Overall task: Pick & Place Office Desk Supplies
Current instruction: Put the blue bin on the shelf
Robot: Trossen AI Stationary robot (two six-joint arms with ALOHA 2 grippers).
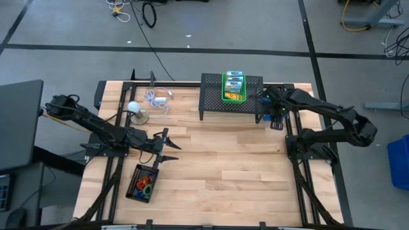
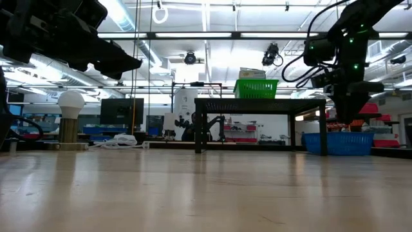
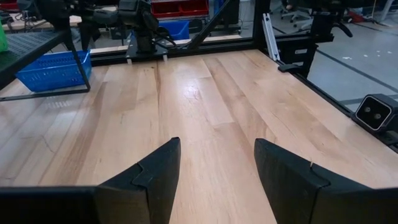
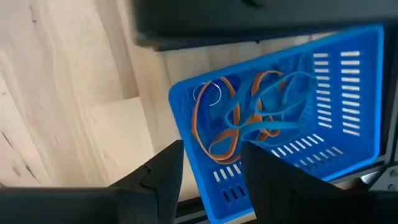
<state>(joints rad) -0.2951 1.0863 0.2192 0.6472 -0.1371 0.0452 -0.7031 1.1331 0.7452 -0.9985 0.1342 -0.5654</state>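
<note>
Overhead, the pale wood bench (image 1: 223, 166) stands on grey concrete floor (image 1: 211, 25). A black mesh shelf (image 1: 214, 96) at its far edge carries a green basket (image 1: 233, 96) of crayon boxes (image 1: 234, 80). The right claw (image 4: 208, 165), parted and empty, hangs over loops (image 4: 249, 118) in a blue basket (image 4: 348, 87). The left claw (image 3: 217, 165), wide and empty, hovers above the left edge.

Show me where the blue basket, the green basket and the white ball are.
blue basket (image 4: 348, 81): right wrist view, slotted side wall.
green basket (image 2: 256, 89): low view, front wall.
white ball (image 1: 133, 107): high view, top.
</note>
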